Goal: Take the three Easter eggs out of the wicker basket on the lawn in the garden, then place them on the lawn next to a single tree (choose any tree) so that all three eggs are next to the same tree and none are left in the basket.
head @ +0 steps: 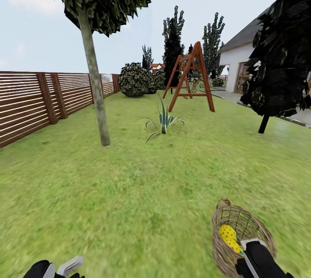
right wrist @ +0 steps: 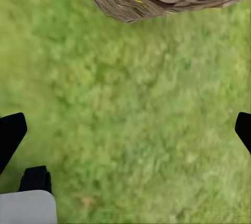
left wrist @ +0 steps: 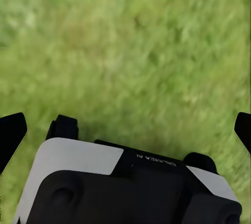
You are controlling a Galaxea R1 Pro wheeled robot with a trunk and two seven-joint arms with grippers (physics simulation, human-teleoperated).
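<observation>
grass fills most of the head view, a wide mottled green lawn (head: 142, 191) running back to a brown slatted fence (head: 39, 99) on the left and a white house (head: 235, 60) far right; the wicker basket (head: 255, 219) sits on the lawn low at the right, just ahead of the right gripper (head: 254, 250), whose black and white body overlaps the basket's near rim in that view; inside the basket yellow easter eggs (head: 229, 235) with red dots show, lying close together so that i cannot count them; the right wrist view has the basket's braided rim at the frame edge with a patch of yellow egg inside, and the two dark fingertips (right wrist: 10, 135) stand far apart at opposite edges over bare grass, so the right jaws are wide and hold nothing; the left gripper (head: 65, 267) sits at the bottom left of the head view, well apart from the basket; in the left wrist view its fingertips (left wrist: 10, 132) likewise stand far apart over grass, jaws wide and empty; the slim-trunked tree (head: 94, 83) rises from the lawn left of centre, well beyond the basket, its dark crown high up; a spiky striped plant (head: 164, 120) grows just to its right; further back stand a wooden swing frame (head: 190, 77), a round dark bush (head: 134, 80) and tall dark columnar trees (head: 172, 47).
</observation>
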